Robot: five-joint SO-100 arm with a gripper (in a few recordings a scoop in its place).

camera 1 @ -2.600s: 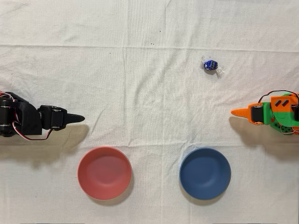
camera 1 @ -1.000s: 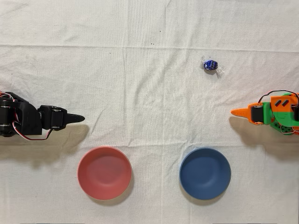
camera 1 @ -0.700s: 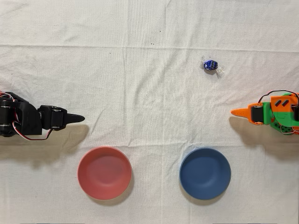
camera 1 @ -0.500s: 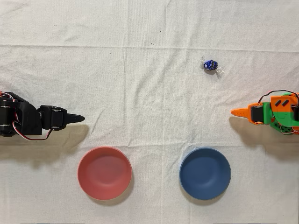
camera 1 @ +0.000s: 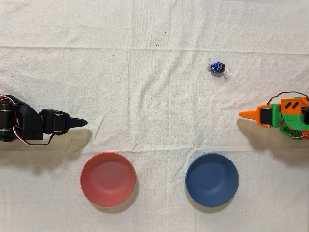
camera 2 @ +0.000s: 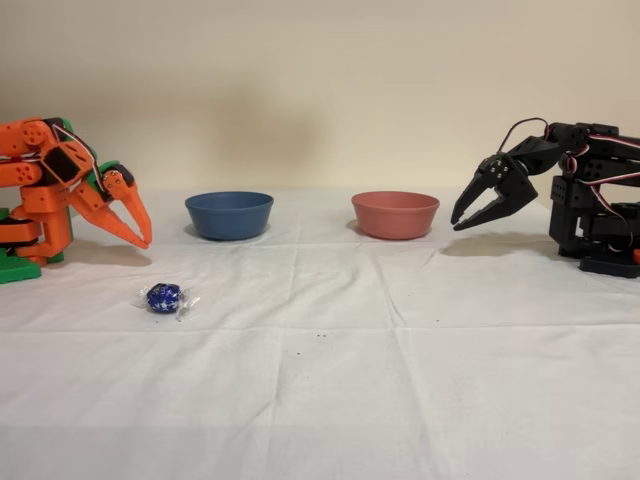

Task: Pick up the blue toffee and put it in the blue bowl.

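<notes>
The blue toffee [camera 1: 217, 67] lies on the white cloth at the upper right of the overhead view, its clear wrapper ends twisted out. In the fixed view the toffee [camera 2: 163, 297] sits at the front left. The blue bowl [camera 1: 212, 179] stands empty at the lower right; in the fixed view the blue bowl [camera 2: 229, 215] is behind the toffee. My orange gripper [camera 1: 241, 114] hovers at the right edge, between toffee and bowl, fingertips together and holding nothing. In the fixed view the gripper [camera 2: 146, 240] points down, above and behind the toffee.
A salmon-red bowl [camera 1: 107, 179] stands empty left of the blue one, and it [camera 2: 395, 214] appears at mid right in the fixed view. The idle black arm [camera 1: 38, 125] rests at the left edge. Creased white cloth covers the table.
My orange gripper has shifted very slightly toward the right and up in the overhead view. The toffee and both bowls have not moved.
</notes>
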